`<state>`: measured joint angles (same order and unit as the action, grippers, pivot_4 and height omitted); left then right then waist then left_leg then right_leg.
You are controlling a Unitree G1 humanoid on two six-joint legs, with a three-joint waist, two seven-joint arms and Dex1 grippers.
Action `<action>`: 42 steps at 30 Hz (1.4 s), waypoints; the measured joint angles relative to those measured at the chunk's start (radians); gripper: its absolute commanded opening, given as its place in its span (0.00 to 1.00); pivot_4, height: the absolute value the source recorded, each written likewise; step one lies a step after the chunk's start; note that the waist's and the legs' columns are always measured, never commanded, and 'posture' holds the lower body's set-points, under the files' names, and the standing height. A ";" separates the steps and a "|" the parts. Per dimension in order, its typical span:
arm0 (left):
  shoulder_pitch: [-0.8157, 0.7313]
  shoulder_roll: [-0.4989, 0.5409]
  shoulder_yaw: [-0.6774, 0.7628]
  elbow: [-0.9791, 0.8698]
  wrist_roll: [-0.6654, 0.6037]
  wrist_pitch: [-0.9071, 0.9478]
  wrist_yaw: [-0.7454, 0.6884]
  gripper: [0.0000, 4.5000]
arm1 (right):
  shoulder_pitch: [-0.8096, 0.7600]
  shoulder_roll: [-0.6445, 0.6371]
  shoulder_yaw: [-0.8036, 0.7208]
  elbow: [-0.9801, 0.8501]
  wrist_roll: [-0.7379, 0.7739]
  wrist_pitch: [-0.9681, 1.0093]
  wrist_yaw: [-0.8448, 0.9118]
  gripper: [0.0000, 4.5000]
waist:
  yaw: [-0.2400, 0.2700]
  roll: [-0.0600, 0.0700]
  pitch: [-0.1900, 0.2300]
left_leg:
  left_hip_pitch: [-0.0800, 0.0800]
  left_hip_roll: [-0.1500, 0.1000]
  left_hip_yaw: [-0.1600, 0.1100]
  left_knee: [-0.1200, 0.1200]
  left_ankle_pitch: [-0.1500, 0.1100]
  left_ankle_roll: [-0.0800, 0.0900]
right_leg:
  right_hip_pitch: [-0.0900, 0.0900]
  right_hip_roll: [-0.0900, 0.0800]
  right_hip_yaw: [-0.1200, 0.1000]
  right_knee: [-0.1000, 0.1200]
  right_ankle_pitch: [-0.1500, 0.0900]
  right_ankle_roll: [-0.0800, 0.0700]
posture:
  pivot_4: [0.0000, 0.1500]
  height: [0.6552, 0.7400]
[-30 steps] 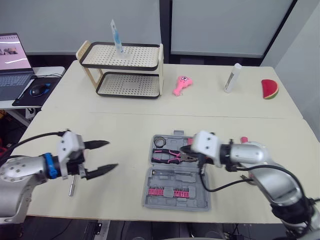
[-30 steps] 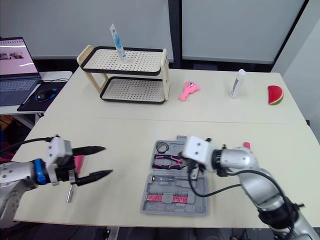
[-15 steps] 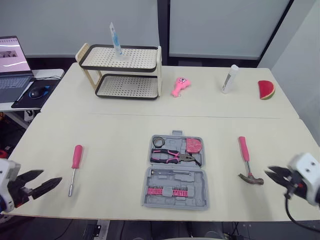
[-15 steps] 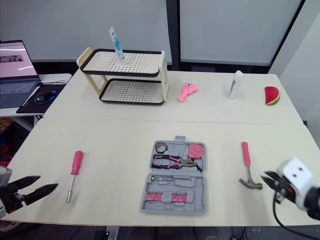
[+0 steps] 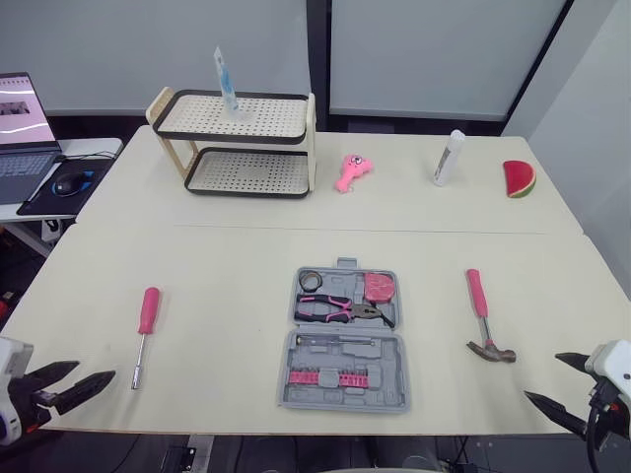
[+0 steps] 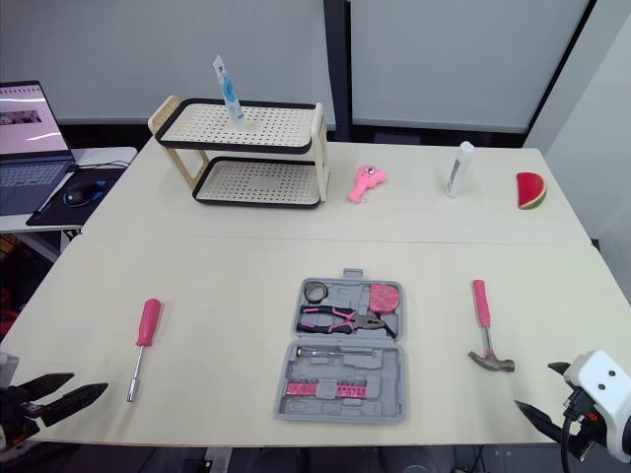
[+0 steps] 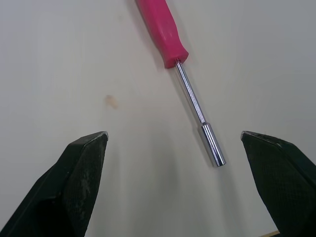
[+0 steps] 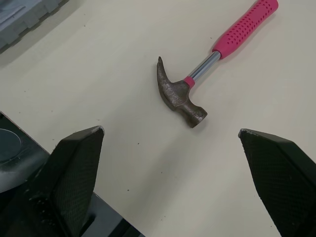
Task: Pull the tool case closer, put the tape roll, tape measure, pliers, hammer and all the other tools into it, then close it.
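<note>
- Two tools are lying loose on the bench [image 5: 217, 266], outside the open case [image 5: 343, 370]: the hammer [image 5: 482, 317] to the case's right and the driver [image 5: 145, 325] to its left, both well apart from it.
- Three things are already sitting in the case's far half: the tape roll [image 5: 312, 281], the pliers [image 5: 340, 311] and the tape measure [image 5: 379, 287].
- The hammer is looking stiff and head-heavy. Its steel head would probably be dipping if the claw were holding the handle's far end, so pinching the dotted pink handle close to the head is seeming the safer hold.
- The driver is looking light and rigid. Its bare steel shaft is likely slick and prone to rolling, so the pink handle is offering the better grip.
- The right claw [image 5: 541, 375] is hovering low to the case's right, nearer the robot than the hammer's head. Its fingers are spread wide, pinching nothing and aiming towards the hammer.
- The left claw [image 5: 96, 371] is hovering low to the case's left, just short of the driver's steel tip. It too is spread wide and carrying nothing.
</note>
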<state>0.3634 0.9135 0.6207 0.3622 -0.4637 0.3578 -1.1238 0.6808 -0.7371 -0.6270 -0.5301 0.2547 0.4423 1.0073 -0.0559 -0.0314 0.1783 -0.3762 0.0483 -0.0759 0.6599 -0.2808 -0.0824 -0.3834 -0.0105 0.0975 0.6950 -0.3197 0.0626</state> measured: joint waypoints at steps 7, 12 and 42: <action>0.043 -0.015 -0.004 -0.048 0.017 -0.040 -0.009 1.00 | -0.024 0.000 0.020 0.021 -0.001 -0.001 -0.031 0.99 | 0.001 0.000 0.000 | 0.000 0.000 0.000 0.000 0.000 0.000 | 0.000 -0.001 0.000 -0.001 -0.001 -0.001 | 1.00 0.94; 0.070 -0.019 -0.032 -0.175 0.020 -0.098 -0.060 1.00 | -0.065 0.001 0.023 0.021 0.012 0.028 -0.062 0.99 | 0.004 0.001 0.001 | -0.001 0.000 0.000 0.000 0.000 0.000 | 0.000 -0.001 0.000 -0.003 -0.001 -0.001 | 1.00 0.94; -0.339 -0.015 -0.470 -0.797 -0.128 -0.012 -0.171 1.00 | -0.610 0.203 0.340 0.105 0.006 0.643 -0.684 0.99 | 0.012 0.011 0.007 | -0.008 0.000 0.001 -0.001 0.000 0.000 | -0.002 0.000 0.001 -0.014 0.006 0.005 | 1.00 0.94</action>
<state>0.0244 0.8990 0.1503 -0.4350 -0.5917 0.3454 -1.2947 0.0708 -0.5343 -0.2875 -0.4255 0.2610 1.0849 0.3231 -0.0439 -0.0200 0.1850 -0.3840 0.0478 -0.0752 0.6586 -0.2809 -0.0823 -0.3850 -0.0105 0.0987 0.6808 -0.3141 0.0673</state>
